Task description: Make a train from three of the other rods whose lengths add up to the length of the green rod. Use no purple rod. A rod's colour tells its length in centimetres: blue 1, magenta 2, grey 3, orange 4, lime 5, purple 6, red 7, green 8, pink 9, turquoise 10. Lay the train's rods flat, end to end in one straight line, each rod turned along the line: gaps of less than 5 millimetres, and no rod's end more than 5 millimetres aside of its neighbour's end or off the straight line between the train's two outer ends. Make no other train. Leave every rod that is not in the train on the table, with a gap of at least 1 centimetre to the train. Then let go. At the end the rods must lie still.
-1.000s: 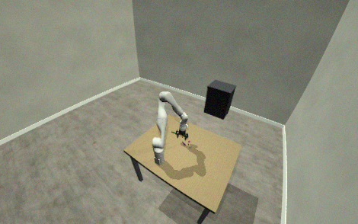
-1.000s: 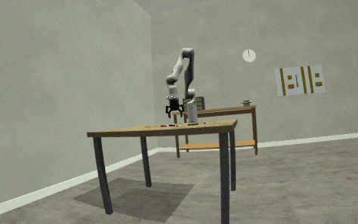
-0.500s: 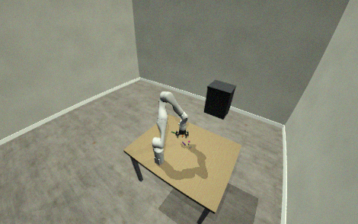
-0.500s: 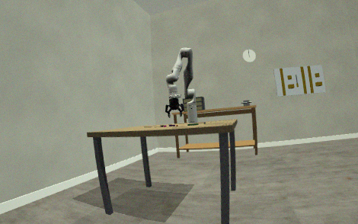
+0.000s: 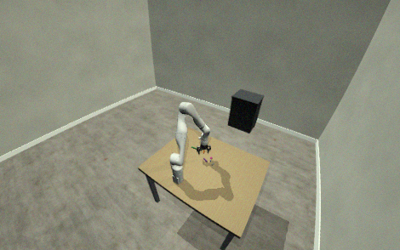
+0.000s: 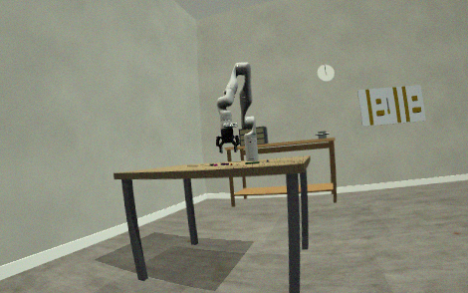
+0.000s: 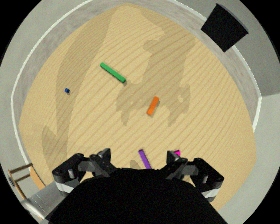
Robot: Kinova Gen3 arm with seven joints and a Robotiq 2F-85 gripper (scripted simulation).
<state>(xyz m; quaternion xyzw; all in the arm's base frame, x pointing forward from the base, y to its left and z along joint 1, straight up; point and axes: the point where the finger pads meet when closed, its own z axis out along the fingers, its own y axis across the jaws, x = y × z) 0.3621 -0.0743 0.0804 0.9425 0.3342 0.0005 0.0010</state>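
In the wrist view a green rod lies flat on the wooden table, up and left of centre. An orange rod lies near the middle. A small blue rod lies at the left. A purple rod and a magenta rod show just above the fingers, partly hidden. My gripper is open and empty, held above the table. In the top view the gripper hangs near the purple and magenta rods, with the green rod to its left.
A black cabinet stands on the floor beyond the table. In the exterior view a second table with a shelf stands behind. The arm's base sits at the table's left edge.
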